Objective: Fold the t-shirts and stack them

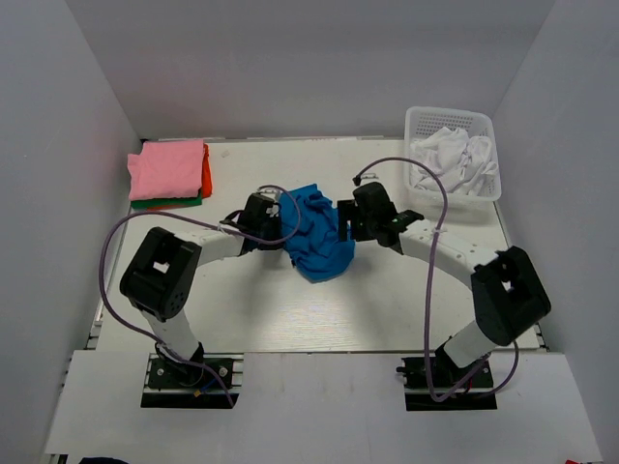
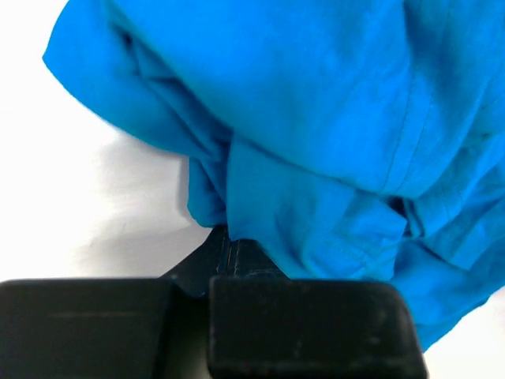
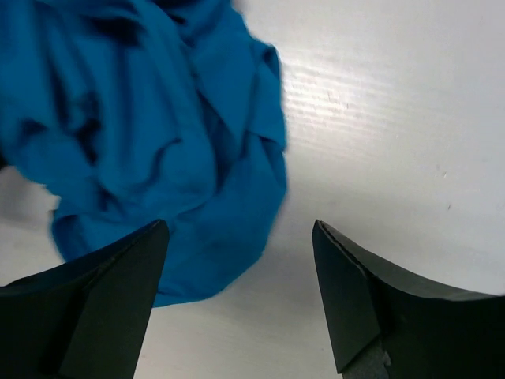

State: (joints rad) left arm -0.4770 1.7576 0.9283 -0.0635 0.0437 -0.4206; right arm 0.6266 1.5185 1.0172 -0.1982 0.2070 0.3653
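Observation:
A bright blue t-shirt (image 1: 317, 237) lies crumpled in the middle of the table. My left gripper (image 1: 281, 230) is at its left side. In the left wrist view the jaws (image 2: 229, 238) are closed together, and a fold of the blue t-shirt (image 2: 316, 118) comes out from between their tips. At the shirt's right side, my right gripper (image 1: 344, 226) is open. In the right wrist view it (image 3: 241, 225) hovers low over the table, with the edge of the blue t-shirt (image 3: 150, 134) just inside its left finger. Folded pink (image 1: 169, 166), orange-red (image 1: 206, 174) and green (image 1: 164, 203) t-shirts are stacked at the back left.
A white lattice basket (image 1: 450, 114) stands at the back right, with crumpled white t-shirts (image 1: 455, 159) inside. White walls close in the table on the left, back and right. Purple cables loop from both arms above the table.

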